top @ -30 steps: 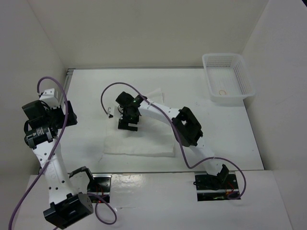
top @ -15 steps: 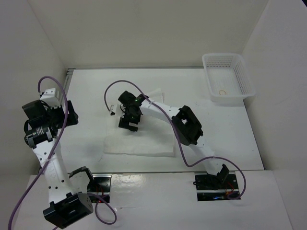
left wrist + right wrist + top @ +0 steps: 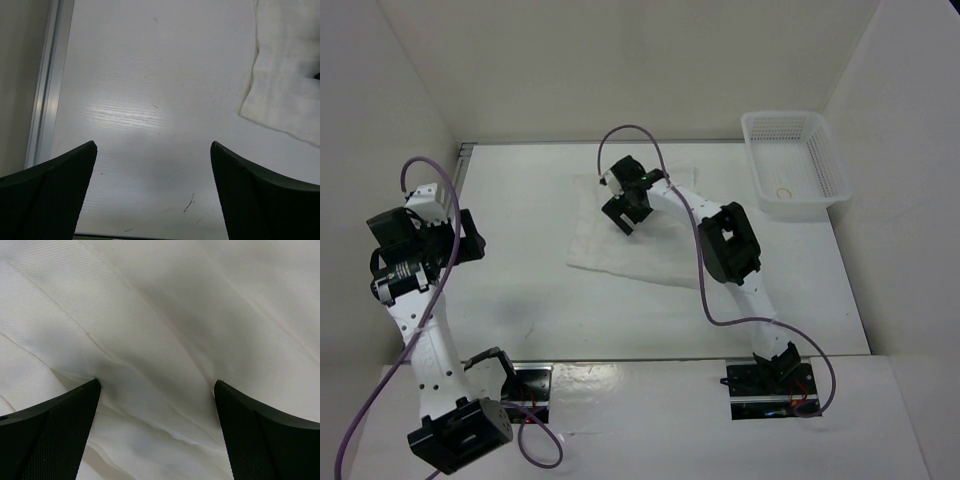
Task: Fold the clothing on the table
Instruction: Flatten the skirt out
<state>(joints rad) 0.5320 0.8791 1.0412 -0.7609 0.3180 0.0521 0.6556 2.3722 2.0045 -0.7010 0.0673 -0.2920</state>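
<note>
While left gripper (image 3: 152, 144) gapes above table (image 3: 125, 75), right gripper (image 3: 157, 383) stands spread over the clothing (image 3: 165, 300).

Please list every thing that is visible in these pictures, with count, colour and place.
clothing: one, white, middle of the table
table: one, white, under everything
basket: one, white mesh, table's far right corner
small round thing: one, pale, inside the basket
rail: one, grey metal, table's left edge
cables: two, purple, one along each arm
arms: two, white and black, near edge
left gripper: one, black, open over bare table
right gripper: one, black, open over the clothing
</note>
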